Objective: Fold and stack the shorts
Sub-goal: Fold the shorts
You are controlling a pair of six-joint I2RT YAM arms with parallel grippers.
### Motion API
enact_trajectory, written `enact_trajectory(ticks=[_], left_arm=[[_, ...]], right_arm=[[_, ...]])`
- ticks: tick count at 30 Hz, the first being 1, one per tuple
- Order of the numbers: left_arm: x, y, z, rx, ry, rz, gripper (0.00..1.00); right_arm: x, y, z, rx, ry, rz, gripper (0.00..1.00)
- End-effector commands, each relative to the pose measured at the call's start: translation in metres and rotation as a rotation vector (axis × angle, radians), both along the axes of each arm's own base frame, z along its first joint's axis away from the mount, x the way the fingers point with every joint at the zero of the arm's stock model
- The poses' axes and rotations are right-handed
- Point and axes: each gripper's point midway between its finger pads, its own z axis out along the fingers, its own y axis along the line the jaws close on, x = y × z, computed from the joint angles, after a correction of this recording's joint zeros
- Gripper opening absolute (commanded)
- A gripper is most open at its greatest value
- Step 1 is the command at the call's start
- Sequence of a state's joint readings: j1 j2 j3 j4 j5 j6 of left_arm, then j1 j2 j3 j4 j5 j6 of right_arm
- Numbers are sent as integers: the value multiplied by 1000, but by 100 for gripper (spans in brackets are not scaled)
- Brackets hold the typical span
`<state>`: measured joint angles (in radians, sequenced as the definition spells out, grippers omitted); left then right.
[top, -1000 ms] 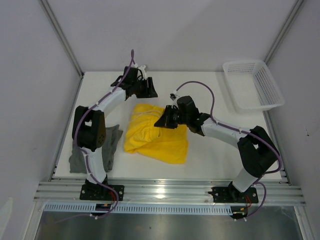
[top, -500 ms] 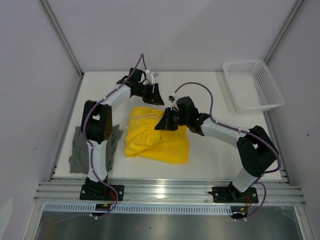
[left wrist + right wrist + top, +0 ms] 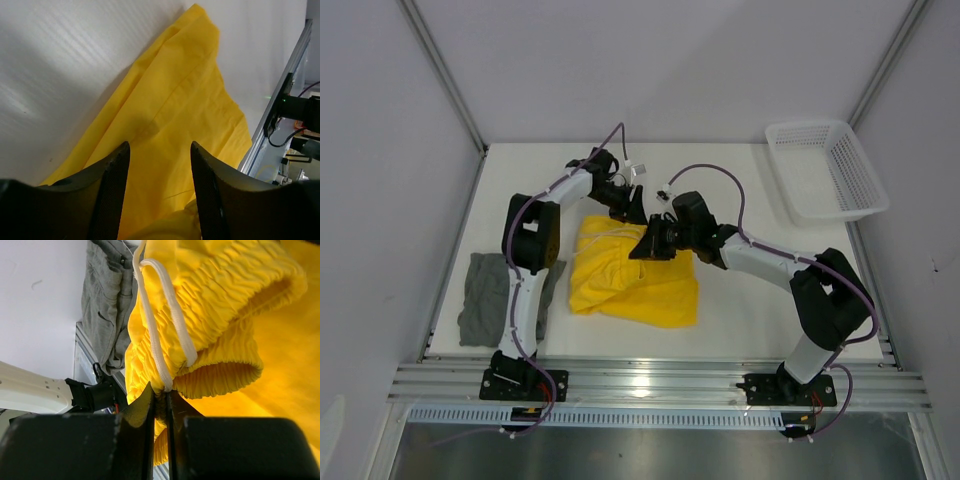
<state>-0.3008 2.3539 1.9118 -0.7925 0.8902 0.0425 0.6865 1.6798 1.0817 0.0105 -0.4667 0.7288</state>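
Observation:
The yellow shorts (image 3: 630, 280) lie crumpled in the middle of the table. My right gripper (image 3: 642, 246) is shut on their elastic waistband (image 3: 220, 315), next to the white drawstring (image 3: 162, 335), and holds it up. My left gripper (image 3: 632, 205) is open just above the shorts' far edge, with yellow cloth (image 3: 170, 125) showing between its jaws. The dark grey shorts (image 3: 485, 295) lie bunched at the left edge of the table, and also show in the right wrist view (image 3: 107, 300).
A white mesh basket (image 3: 825, 168) stands at the back right corner. The table's metal front rail (image 3: 650, 385) runs along the near edge. The left arm's upper link (image 3: 525, 235) stands over the grey shorts' right side.
My left gripper has swung right and nearer, from the back left to just above the yellow shorts' far edge. My right gripper has stayed shut on the waistband, almost still.

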Motion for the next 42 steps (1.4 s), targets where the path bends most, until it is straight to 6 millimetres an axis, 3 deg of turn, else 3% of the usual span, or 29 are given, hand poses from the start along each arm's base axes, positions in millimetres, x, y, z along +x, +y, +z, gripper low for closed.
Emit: enact_trajectory(ticks=[1,10,20,26,33,35,38,42], left_arm=[[1,9,-7,51,6,-8,55],[16,22,-32,167,-8,39,54],[23,28,-36,222,-44,38,55],[19,24,-37,236,-71,-2,55],[14,17,-38,242,-87,-34,55],[13,16,-39,242,-85,-40,55],[13,15,-38,239,-90,-44,55],[14,15,-38,238,-93,-43,55]], right_arm=[[10,9,27,52,-57,20,0],[5,5,17,32,-47,26,0],[0,-24,5,-15,-46,25,0],[8,-33,25,-22,-116,68,0],[28,-46,46,-43,-187,141,0],[37,-46,60,-34,-223,163,0],[42,-52,63,-66,-257,201,0],[47,-62,45,-91,-224,224,2]])
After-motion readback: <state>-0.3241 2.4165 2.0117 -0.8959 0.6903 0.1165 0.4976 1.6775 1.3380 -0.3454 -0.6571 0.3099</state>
